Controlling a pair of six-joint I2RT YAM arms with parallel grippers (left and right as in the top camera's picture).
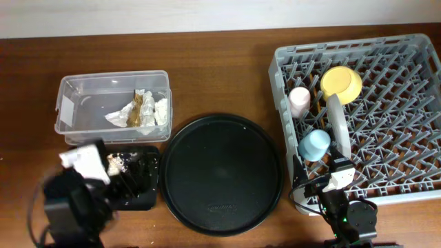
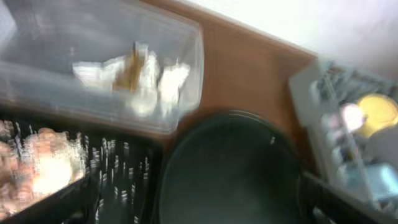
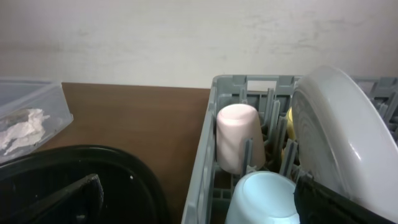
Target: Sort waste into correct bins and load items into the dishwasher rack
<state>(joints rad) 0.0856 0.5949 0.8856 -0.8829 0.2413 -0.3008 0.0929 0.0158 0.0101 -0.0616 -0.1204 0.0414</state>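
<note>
Scraps [image 1: 115, 163] lie in black tray [image 1: 146, 201]; plate [image 1: 337, 124] and blue cup [image 1: 315, 145] stand in rack [image 1: 403, 141]. Right claw [image 3: 208, 198] spread beside them; left claw [image 1: 129, 178] blurred, but open. Careless retraction could topple plate.

Colour reference, overhead view. The table [image 1: 220, 76] is brown with a wood-grain pattern. The rack [image 1: 406, 103], right of frame, is grey with a lattice grid. It contains a pink cup [image 1: 300, 100], a light blue cup [image 1: 315, 145], a yellow bowl [image 1: 341, 83] and a pale grey-white plate [image 1: 337, 124]. The round tray [image 1: 220, 172], centre, is plain black. The tub [image 1: 69, 86], upper left, is clear with a white label [image 1: 66, 110] (on its left wall). It contains a white napkin [image 1: 120, 117] and a brown-gold wrapper [image 1: 145, 110]. The small tray [image 1: 141, 196], lower left, is black, and the scraps [image 1: 114, 164] are beige.
</note>
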